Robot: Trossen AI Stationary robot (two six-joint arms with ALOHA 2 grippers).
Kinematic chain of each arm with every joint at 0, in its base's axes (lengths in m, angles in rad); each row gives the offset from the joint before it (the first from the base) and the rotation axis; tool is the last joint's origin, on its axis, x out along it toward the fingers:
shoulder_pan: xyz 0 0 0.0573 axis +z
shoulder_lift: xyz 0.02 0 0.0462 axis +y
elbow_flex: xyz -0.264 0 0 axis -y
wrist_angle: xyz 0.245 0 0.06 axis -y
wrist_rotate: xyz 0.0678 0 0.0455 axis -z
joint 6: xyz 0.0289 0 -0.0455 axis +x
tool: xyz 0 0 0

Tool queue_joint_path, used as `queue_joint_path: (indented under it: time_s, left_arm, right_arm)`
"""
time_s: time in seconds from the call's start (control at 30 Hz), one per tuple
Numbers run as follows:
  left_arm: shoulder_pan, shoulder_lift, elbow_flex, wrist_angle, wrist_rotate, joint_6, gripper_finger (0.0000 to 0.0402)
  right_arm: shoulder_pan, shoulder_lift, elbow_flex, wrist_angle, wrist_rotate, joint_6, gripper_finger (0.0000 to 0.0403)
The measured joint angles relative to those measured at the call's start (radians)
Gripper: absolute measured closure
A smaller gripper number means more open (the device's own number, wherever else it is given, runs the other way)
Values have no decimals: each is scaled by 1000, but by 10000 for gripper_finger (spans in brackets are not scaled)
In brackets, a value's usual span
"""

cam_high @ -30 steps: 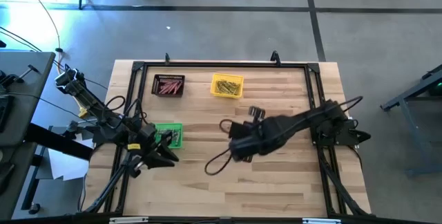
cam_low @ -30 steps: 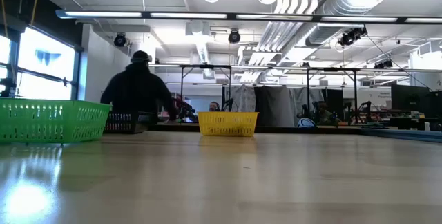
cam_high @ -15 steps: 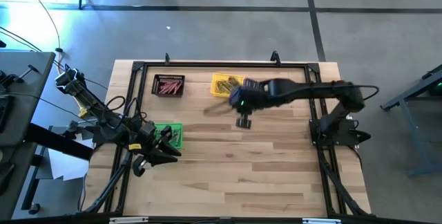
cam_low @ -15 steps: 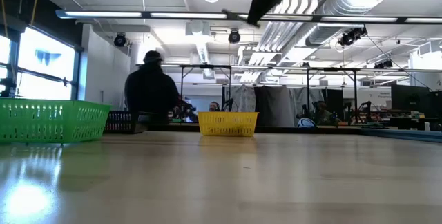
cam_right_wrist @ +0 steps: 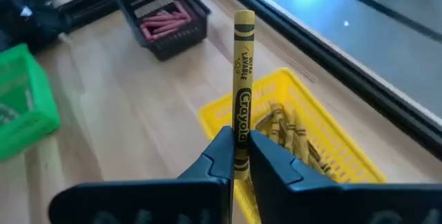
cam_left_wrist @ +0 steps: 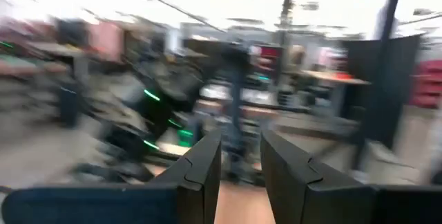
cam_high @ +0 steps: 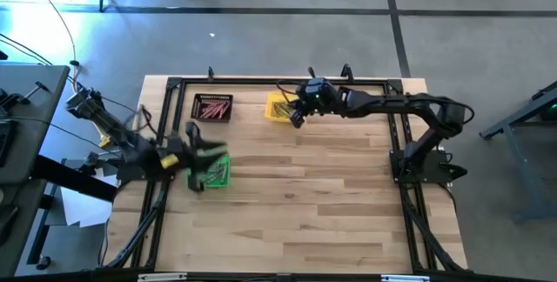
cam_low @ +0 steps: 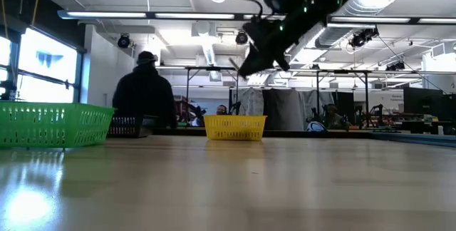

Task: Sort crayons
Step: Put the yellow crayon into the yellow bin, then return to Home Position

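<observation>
Pinching a yellow crayon [cam_right_wrist: 242, 99] upright between its fingers, the right gripper [cam_right_wrist: 238, 156] hangs over the yellow bin [cam_high: 285, 108], which holds more yellow crayons [cam_right_wrist: 293, 137]. The black bin [cam_high: 211, 108] holds red crayons [cam_right_wrist: 164, 22]; the green bin [cam_high: 212, 170] holds greenish ones [cam_high: 218, 175]. The left gripper [cam_left_wrist: 239, 156], fingers slightly spread and empty, hovers at the green bin. The low view shows a person [cam_low: 144, 97] beyond the desk [cam_high: 331, 204].
</observation>
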Motion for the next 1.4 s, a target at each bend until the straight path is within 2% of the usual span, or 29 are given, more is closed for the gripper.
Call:
queue_joint_path:
  time_s: [0.13,0.27,0.53,0.67,1.07,1.17,1.23,1.4]
  left_arm:
    - [66,-115,0,-30,-32,171,314]
    - [125,-206,1,-60,-20,243,314]
    - [195,-314,1,-192,-28,255,314]
    - [207,-349,1,-234,-35,275,314]
    - [206,-432,1,-314,-35,264,314]
    - [206,-445,1,-344,-36,251,314]
    - [206,-452,1,-361,-45,250,314]
    - [206,-486,0,-366,-162,250,314]
  right_arm:
    - [-46,30,-57,81,-46,34,382]
    - [-70,66,-98,147,-58,65,382]
    - [-82,156,-120,290,-60,85,382]
    - [-82,169,-121,293,-49,85,375]
    - [-82,168,-120,301,-74,186,275]
    - [-82,153,-120,303,-146,321,267]
    - [-73,130,-120,301,-147,372,266]
    - [-38,20,-119,333,-107,293,265]
